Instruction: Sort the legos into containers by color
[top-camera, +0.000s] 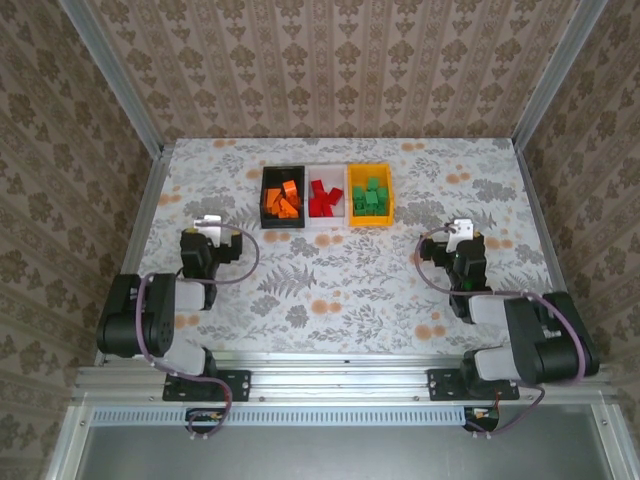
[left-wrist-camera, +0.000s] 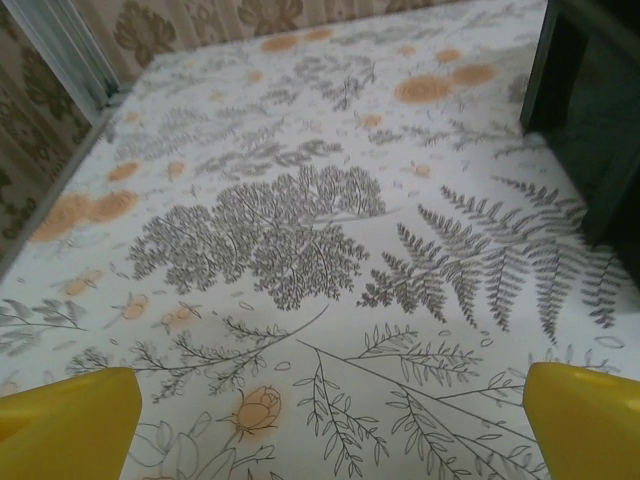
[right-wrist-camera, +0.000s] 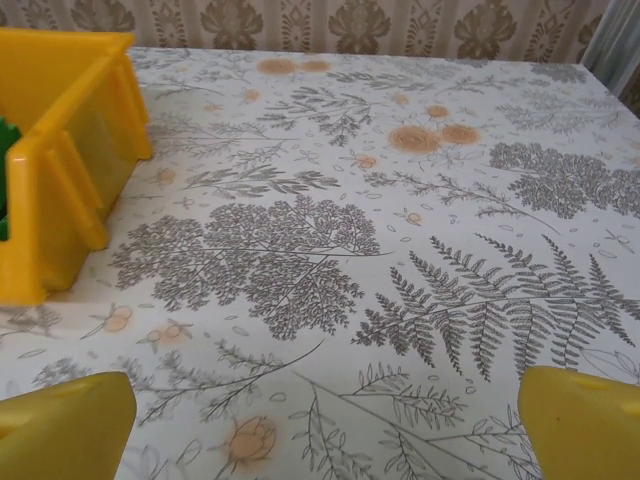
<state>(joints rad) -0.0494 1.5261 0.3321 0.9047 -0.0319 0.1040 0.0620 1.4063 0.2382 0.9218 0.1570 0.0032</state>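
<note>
Left pincer (left-wrist-camera: 325, 425) gapes above floral table (top-camera: 330, 290); damask-papered walls (top-camera: 330, 60) surround.

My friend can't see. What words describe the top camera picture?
Sorted: black bin holds orange legos, white bin red legos, yellow bin green legos, on a flowery table. The left gripper and right gripper are open.
</note>
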